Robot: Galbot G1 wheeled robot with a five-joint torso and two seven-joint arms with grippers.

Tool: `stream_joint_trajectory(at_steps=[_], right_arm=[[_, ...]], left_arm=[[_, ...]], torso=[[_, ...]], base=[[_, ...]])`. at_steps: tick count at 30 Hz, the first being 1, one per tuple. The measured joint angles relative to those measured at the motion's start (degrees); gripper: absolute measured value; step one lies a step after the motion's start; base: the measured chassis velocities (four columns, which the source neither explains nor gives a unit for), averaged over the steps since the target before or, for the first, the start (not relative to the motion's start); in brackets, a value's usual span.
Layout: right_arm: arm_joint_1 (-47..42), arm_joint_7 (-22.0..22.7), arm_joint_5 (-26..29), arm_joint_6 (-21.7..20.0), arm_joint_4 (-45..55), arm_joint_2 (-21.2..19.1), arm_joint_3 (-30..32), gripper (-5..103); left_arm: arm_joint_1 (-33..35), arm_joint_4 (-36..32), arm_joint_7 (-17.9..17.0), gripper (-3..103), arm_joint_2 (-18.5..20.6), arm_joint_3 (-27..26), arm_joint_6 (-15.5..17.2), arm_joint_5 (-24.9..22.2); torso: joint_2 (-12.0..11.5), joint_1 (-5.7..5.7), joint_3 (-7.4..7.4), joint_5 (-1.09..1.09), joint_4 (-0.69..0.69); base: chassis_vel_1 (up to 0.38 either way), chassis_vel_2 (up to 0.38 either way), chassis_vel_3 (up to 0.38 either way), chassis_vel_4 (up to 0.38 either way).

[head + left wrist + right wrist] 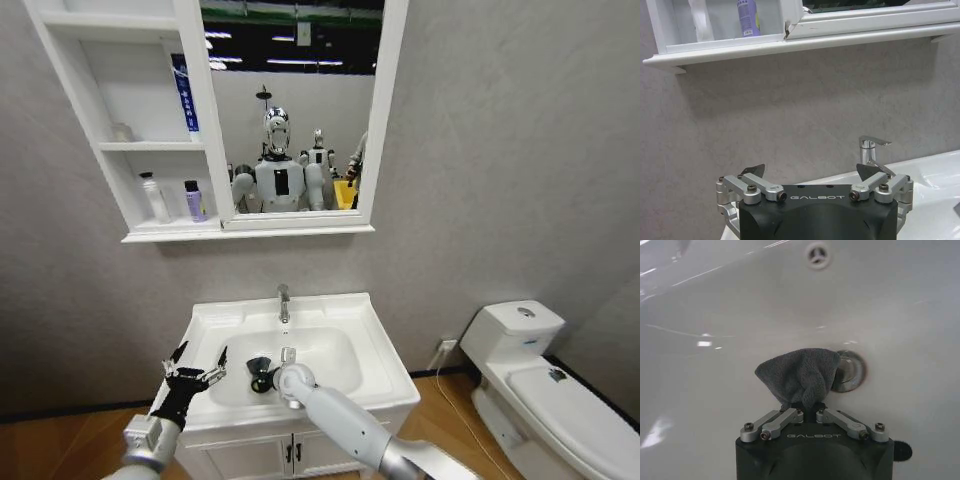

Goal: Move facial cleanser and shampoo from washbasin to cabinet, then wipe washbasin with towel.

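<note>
A grey-walled bathroom: the white ceramic washbasin (300, 330) sits below the white wall cabinet (130, 130). The right gripper (809, 412), down in the bowl, pinches the dark grey cloth towel (800, 375) just beside the round metal drain (850, 371). The left gripper (197, 366) hovers spread-fingered over the counter's left edge.

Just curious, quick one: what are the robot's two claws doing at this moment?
Left gripper: jaws open, empty, hovering by the washbasin's left edge.
Right gripper: jaws closed on the towel, inside the bowl beside the drain.
</note>
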Motion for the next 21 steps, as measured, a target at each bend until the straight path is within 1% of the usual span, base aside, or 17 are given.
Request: stream_joint_trajectory(at_steps=[1, 2, 4, 5, 6, 8, 9, 10, 11, 12, 13, 15, 16, 17, 18, 19, 21], right_arm=[[-0.3, 1.1, -0.9, 0.0, 0.2, -0.9, 0.6, 6], [-0.3, 1.1, -0.9, 0.0, 0.2, -0.9, 0.6, 6], [-1.8, 6.5, -4.1, 1.2, 3.3, -4.1, 2.4, 6], [-2.6, 9.0, -4.1, 1.4, 6.2, -6.1, 3.2, 6], [-2.6, 9.0, -4.1, 1.4, 6.2, -6.1, 3.2, 6], [-4.0, 10.8, -3.9, 1.3, 12.0, -10.4, 4.1, 6], [-4.6, 9.8, -5.2, 1.4, 14.4, -12.6, 4.4, 6], [-4.6, 9.8, -5.2, 1.4, 14.4, -12.6, 4.4, 6], [-5.5, 7.2, -9.2, 2.8, 17.2, -16.4, 5.0, 6], [-6.5, 3.6, -14.3, 5.0, 20.1, -20.3, 6.2, 6], [-6.5, 3.6, -14.3, 5.0, 20.1, -20.3, 6.2, 6], [-7.8, -0.6, -23.7, 8.6, 23.7, -24.3, 7.7, 6], [-7.8, -0.6, -23.7, 8.6, 23.7, -24.3, 7.7, 6], [-8.7, -2.0, -27.9, 10.0, 25.3, -26.0, 8.8, 6], [-10.0, -3.8, -30.9, 11.4, 28.0, -28.1, 10.7, 6], [-10.0, -3.8, -30.9, 11.4, 28.0, -28.1, 10.7, 6], [-11.2, -7.7, -30.2, 13.7, 29.9, -30.6, 13.6, 6]], left_arm=[[0.0, 0.0, 0.0, 100, 0.0, 0.0, 0.0, 0.0], [0.0, 0.0, 0.0, 100, 0.0, 0.0, 0.0, 0.0], [0.0, 0.0, 0.0, 100, 0.0, 0.0, 0.0, 0.0], [0.0, 0.0, 0.0, 100, 0.0, 0.0, 0.0, 0.0], [0.0, 0.0, 0.0, 100, 0.0, 0.0, 0.0, 0.0], [0.0, 0.0, 0.0, 100, 0.0, 0.0, 0.0, 0.0], [0.0, 0.0, 0.0, 100, 0.0, 0.0, 0.0, 0.0], [0.0, 0.0, 0.0, 100, 0.0, 0.0, 0.0, 0.0], [0.0, 0.0, 0.0, 100, 0.0, 0.0, 0.0, 0.0], [0.0, 0.0, 0.0, 100, 0.0, 0.0, 0.0, 0.0], [0.0, 0.0, 0.0, 100, 0.0, 0.0, 0.0, 0.0], [0.0, 0.0, 0.0, 100, 0.0, 0.0, 0.0, 0.0], [0.0, 0.0, 0.0, 100, 0.0, 0.0, 0.0, 0.0], [0.0, 0.0, 0.0, 100, 0.0, 0.0, 0.0, 0.0], [0.0, 0.0, 0.0, 100, 0.0, 0.0, 0.0, 0.0], [0.0, 0.0, 0.0, 100, 0.0, 0.0, 0.0, 0.0], [0.0, 0.0, 0.0, 100, 0.0, 0.0, 0.0, 0.0]], torso=[[0.0, 0.0, 0.0, 0.0, 0.0], [0.0, 0.0, 0.0, 0.0, 0.0], [0.0, 0.0, 0.0, 0.0, 0.01], [0.0, 0.0, 0.01, 0.0, 0.0], [0.0, 0.0, 0.01, 0.0, 0.0], [0.0, 0.0, 0.0, -0.03, -0.02], [0.0, 0.0, 0.0, 0.02, 0.01], [0.0, 0.0, 0.0, 0.02, 0.01], [0.0, 0.0, 0.01, 0.0, 0.02], [0.0, 0.0, 0.0, -0.01, -0.02], [0.0, 0.0, 0.0, -0.01, -0.02], [0.0, 0.0, 0.0, 0.02, -0.01], [0.0, 0.0, 0.0, 0.02, -0.01], [0.0, 0.0, 0.01, 0.01, 0.0], [0.0, 0.0, 0.0, 0.0, -0.01], [0.0, 0.0, 0.0, 0.0, -0.01], [0.0, 0.0, 0.0, 0.0, 0.01]], base=[[0.0, 0.0, 0.0, 0.0], [0.0, 0.0, 0.0, 0.0], [0.0, 0.0, 0.0, 0.0], [0.0, 0.0, 0.0, 0.0], [0.0, 0.0, 0.0, 0.0], [0.0, 0.0, 0.0, 0.0], [0.0, 0.0, 0.0, 0.0], [0.0, 0.0, 0.0, 0.0], [0.0, 0.0, 0.0, 0.0], [0.0, 0.0, 0.0, 0.0], [0.0, 0.0, 0.0, 0.0], [0.0, 0.0, 0.0, 0.0], [0.0, 0.0, 0.0, 0.0], [0.0, 0.0, 0.0, 0.0], [0.0, 0.0, 0.0, 0.0], [0.0, 0.0, 0.0, 0.0], [0.0, 0.0, 0.0, 0.0]])
